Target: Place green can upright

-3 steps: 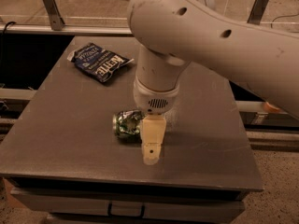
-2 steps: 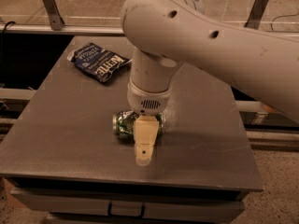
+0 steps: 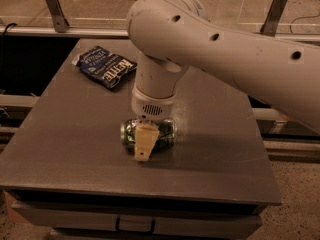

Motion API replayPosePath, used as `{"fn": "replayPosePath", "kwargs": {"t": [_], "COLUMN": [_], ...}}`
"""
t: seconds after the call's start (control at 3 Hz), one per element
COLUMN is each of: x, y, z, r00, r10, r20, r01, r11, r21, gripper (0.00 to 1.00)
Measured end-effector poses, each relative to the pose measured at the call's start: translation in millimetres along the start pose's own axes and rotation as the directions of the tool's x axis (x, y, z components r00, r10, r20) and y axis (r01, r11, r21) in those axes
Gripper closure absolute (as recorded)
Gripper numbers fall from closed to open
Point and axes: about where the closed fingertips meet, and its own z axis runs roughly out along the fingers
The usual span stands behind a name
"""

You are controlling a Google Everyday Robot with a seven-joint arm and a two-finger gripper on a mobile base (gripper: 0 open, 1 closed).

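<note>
The green can (image 3: pixel 167 133) lies on its side near the middle of the dark grey table (image 3: pixel 75 149), its long axis running left to right. My gripper (image 3: pixel 144 145) hangs straight down from the white arm and sits right over the middle of the can, with its cream-coloured tip in front of the can and reaching down to the table. The can's middle is hidden behind the gripper. Its two ends show on either side.
A dark blue chip bag (image 3: pixel 105 65) lies flat at the table's back left. The white arm (image 3: pixel 225 49) spans from the upper right over the table's back half. The table's front edge (image 3: pixel 140 193) is well below the can. A rail runs behind the table.
My gripper has moved left and slightly down, from beside the can's right end to over the can's middle. The can and the chip bag have not moved.
</note>
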Motion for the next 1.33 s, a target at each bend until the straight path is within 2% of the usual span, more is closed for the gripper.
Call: {"fn": "replayPosePath", "kwargs": {"t": [0.67,1.0,1.33], "x": [-1.3,0.8,18.7], "y": [0.2,-9.5,-34.0], "z": [-6.7,-52.2,-120.5], "r00": [1.0,0.994,0.943], "r10": [0.005,0.03,0.061], "r20": [0.001,0.107,0.328], "r01": [-0.005,-0.034,-0.083], "r11": [1.0,0.9988,0.9951], "r21": [-0.002,0.035,0.053], "gripper": [0.88,1.0,1.0]}}
